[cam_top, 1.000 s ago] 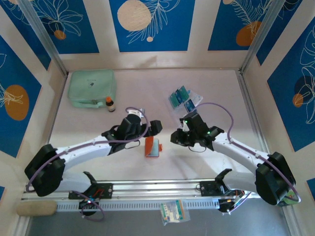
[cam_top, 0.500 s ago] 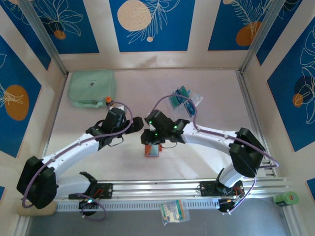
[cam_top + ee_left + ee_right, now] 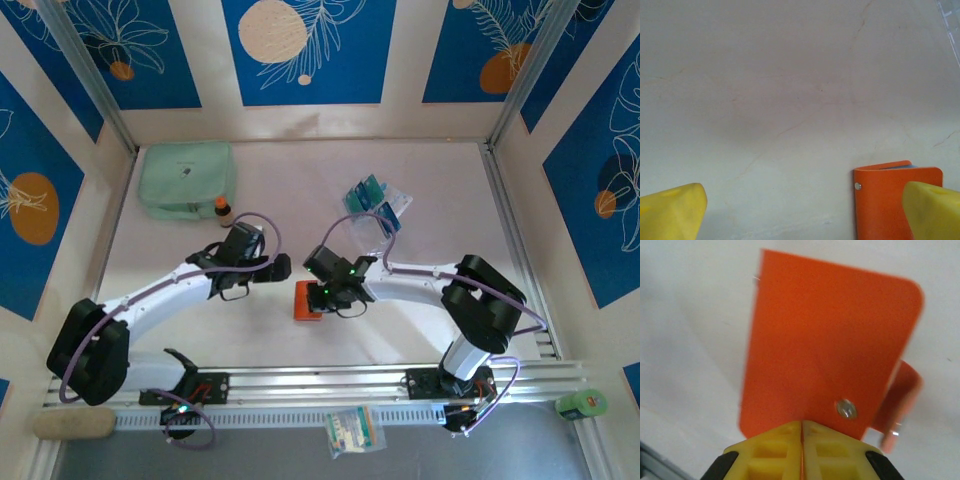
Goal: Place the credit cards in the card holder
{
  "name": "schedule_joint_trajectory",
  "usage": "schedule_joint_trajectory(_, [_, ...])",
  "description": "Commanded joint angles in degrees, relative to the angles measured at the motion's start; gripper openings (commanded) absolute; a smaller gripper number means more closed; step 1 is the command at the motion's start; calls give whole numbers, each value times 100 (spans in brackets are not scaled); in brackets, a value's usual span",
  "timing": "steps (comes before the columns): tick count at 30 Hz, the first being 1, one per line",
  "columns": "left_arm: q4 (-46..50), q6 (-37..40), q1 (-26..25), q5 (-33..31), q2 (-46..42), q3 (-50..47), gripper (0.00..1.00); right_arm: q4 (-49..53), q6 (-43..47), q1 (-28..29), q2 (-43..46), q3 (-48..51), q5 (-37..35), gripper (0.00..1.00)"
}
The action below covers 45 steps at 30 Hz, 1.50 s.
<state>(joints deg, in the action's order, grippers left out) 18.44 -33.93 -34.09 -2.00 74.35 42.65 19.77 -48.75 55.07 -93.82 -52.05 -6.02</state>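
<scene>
- The right end effector (image 3: 802, 431) has its yellow fingers clenched together with no gap. The tips sit at the near edge of the card holder (image 3: 825, 345), and nothing is held between them.
- From where I stand I cannot tell whether the tips press on the orange cover or hang just above it.
- The card holder lies on the tabletop (image 3: 300, 185) between the two arms. Its cover is down, the snap stud (image 3: 846, 409) faces up, and the tab (image 3: 902, 395) curls out at one side.
- The left end effector (image 3: 802, 214) is spread wide and holds nothing, with the card holder just inside one finger.
- My reading is that the holder wants opening first. One arm should pin the lower half flat while the other slides under the free cover edge and folds it back slowly, so the light wallet does not skid.
- The credit cards (image 3: 372, 197) lie well apart, toward the far right.
</scene>
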Motion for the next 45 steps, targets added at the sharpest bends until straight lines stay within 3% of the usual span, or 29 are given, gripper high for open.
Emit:
schedule_joint_trajectory(1, [147, 286, -109, -34, 27, 155, 100, -203, -174, -55, 176, 219, -71, 8])
schedule_joint_trajectory(10, [86, 332, -579, -222, 170, 139, 100, -509, -330, -124, 151, 542, 66, 6])
schedule_joint_trajectory(29, [-783, -74, -1210, 121, 1023, -256, 100, -641, -396, -135, 187, 654, 163, 5])
schedule_joint_trajectory(36, [-438, -26, -1318, -220, 1222, -231, 100, -573, -355, -219, 413, 679, 180, 5])
schedule_joint_trajectory(45, [395, 253, -1570, -1011, 1503, 177, 100, -18, -103, -861, 1287, 737, 48, 5])
